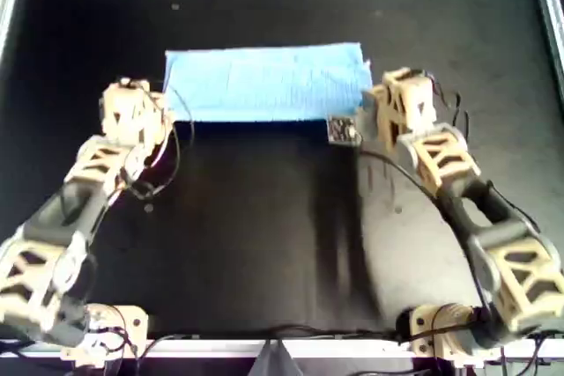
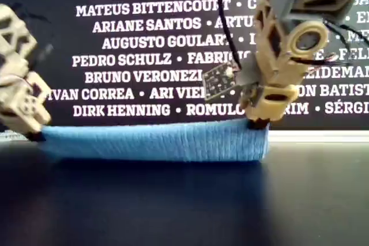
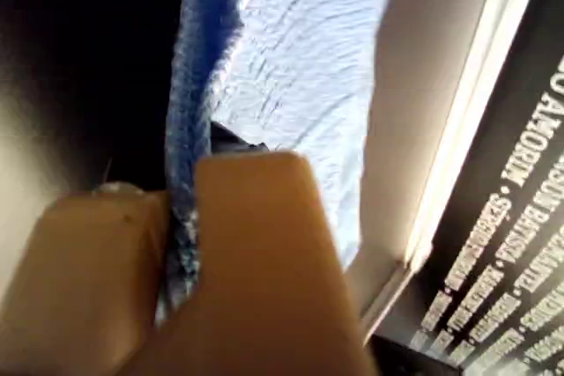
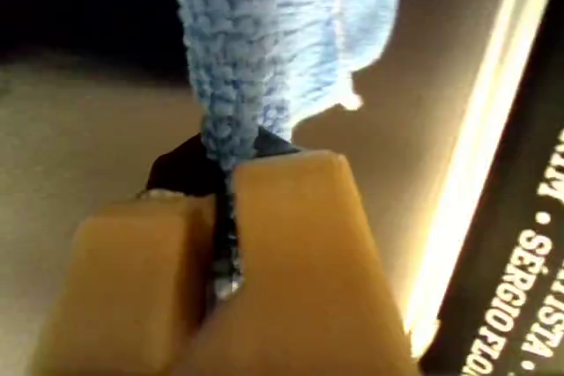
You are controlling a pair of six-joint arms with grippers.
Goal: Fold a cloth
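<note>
Tan fingers point(image 4: 291, 244) fill the right wrist view, the right claw point(image 4: 225, 217) clamped on a bunched edge of the cloth point(image 1: 264, 83); the left claw point(image 3: 181, 244) pinches another edge likewise. Overhead, the cloth lies as a folded blue strip in the upper middle of the dark surface point(image 1: 264, 235). The exterior view and both wrist views show printed names on the backdrop point(image 2: 132, 44)

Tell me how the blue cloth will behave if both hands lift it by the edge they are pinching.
The cloth would probably hang limp: its edge crumples where the left hand and right hand pinch it. It looks light, being thin fabric. Its coarse weave, clear in the right wrist view, suggests it is unlikely to slip out. In the exterior view it sags slightly between the hands.
</note>
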